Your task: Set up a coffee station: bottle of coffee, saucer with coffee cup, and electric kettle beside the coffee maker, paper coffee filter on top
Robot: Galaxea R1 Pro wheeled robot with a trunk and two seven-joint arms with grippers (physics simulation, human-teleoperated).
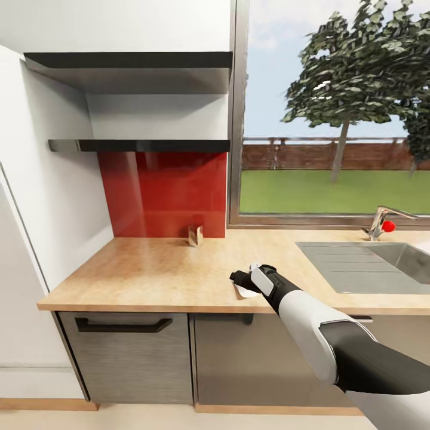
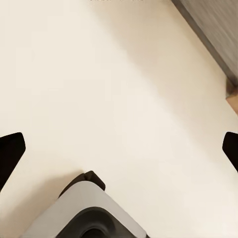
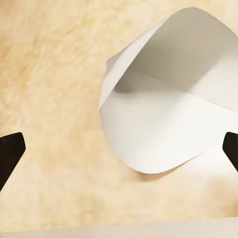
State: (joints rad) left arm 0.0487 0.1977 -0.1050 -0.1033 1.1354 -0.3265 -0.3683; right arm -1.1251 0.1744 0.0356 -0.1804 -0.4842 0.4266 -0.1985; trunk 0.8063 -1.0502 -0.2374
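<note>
A white paper coffee filter (image 1: 245, 292) (image 3: 163, 119) lies on the light wood kitchen countertop (image 1: 149, 269), near its front edge. My right gripper (image 1: 240, 278) (image 3: 119, 151) hangs open just over the filter, which sits within the span of its dark fingertips (image 3: 10, 151). The thin black kitchen shelf (image 1: 155, 145) on the wall above the red backsplash looks bare. My left gripper (image 2: 119, 151) is open over pale floor, holding nothing. The coffee maker, bottle of coffee, saucer, coffee cup and electric kettle are out of view.
A small brown box (image 1: 195, 235) stands at the backsplash. A steel sink (image 1: 370, 263) with a faucet (image 1: 385, 220) takes up the counter's right. A thicker black shelf (image 1: 128, 65) hangs higher up. Grey cabinet fronts (image 1: 123, 352) run below, and a white wall bounds the left.
</note>
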